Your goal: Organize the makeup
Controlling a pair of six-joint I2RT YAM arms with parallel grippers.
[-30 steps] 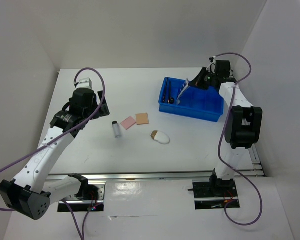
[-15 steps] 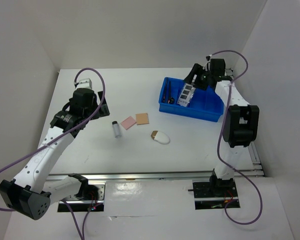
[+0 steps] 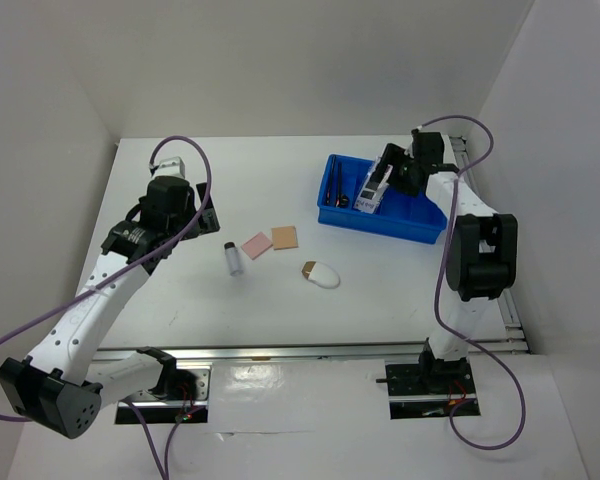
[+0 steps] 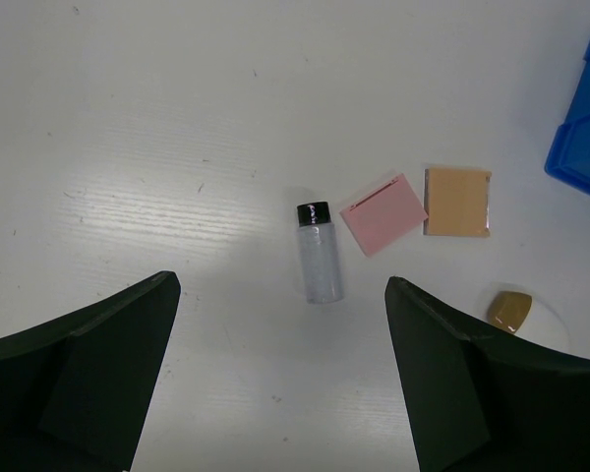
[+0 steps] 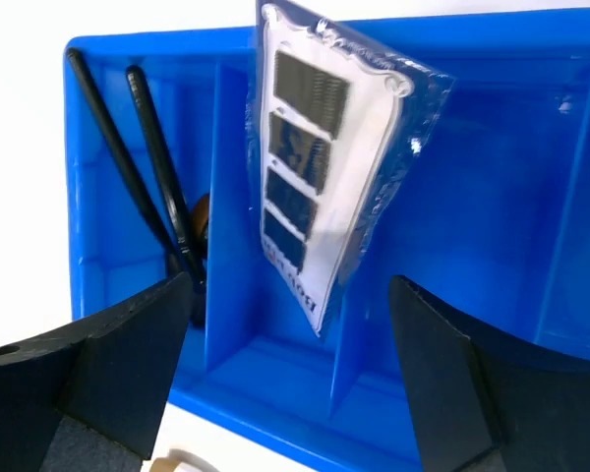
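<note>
the eyeshadow palette point(image 5: 320, 187) stands tilted in the blue tray point(image 5: 570, 147), seemingly propped on a divider, next to the compartment with the two brushes point(image 5: 143, 157). the right gripper point(image 5: 287, 295) is spread wide, free of it. the left gripper point(image 4: 280, 283), also spread, hovers over the vial point(image 4: 319, 261).

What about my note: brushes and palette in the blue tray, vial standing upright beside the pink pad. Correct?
Not quite: the vial lies on its side, as the left wrist view shows. The brushes and palette are in the blue tray, and the vial is beside the pink pad.
</note>
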